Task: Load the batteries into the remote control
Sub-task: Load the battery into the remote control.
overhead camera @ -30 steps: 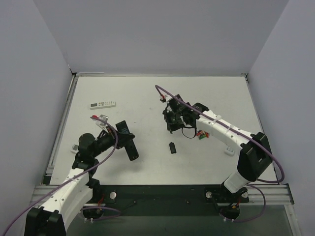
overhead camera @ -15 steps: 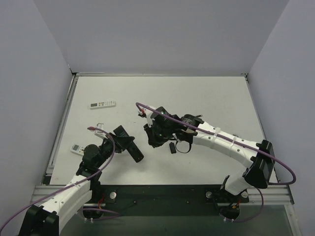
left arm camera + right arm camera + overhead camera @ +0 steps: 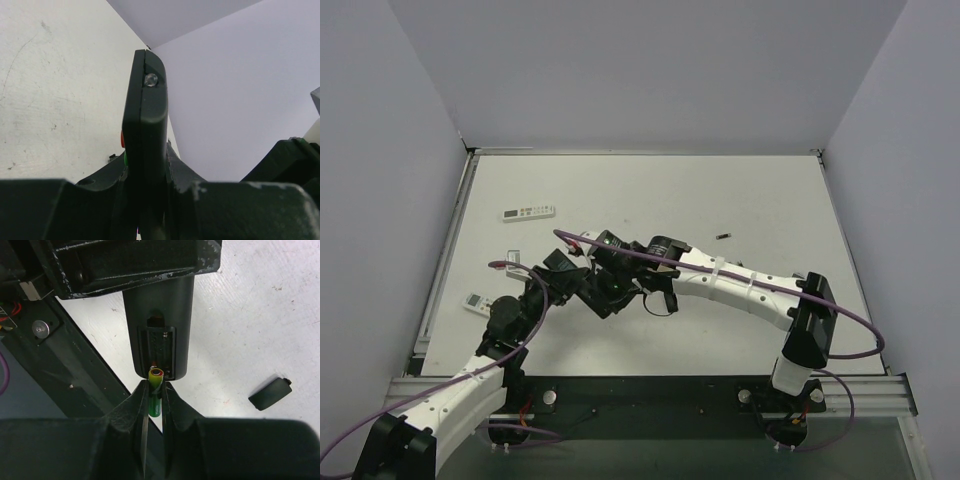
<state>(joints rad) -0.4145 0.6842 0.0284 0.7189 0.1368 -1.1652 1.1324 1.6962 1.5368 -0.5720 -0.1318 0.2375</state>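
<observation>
So the left gripper point(image 3: 145, 172) is clamped on the remote control point(image 3: 146, 112), battery bay point(image 3: 156, 347) open. The right gripper point(image 3: 155, 389) pinches a green battery point(image 3: 156, 374), tip at the bay's rim; overhead, both are one dark tangle.

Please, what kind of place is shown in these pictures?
Most likely a robot test bench in a lab, not a home: a white table boxed in by plain grey walls, with a left arm and a right arm bolted to a metal rail.
</observation>
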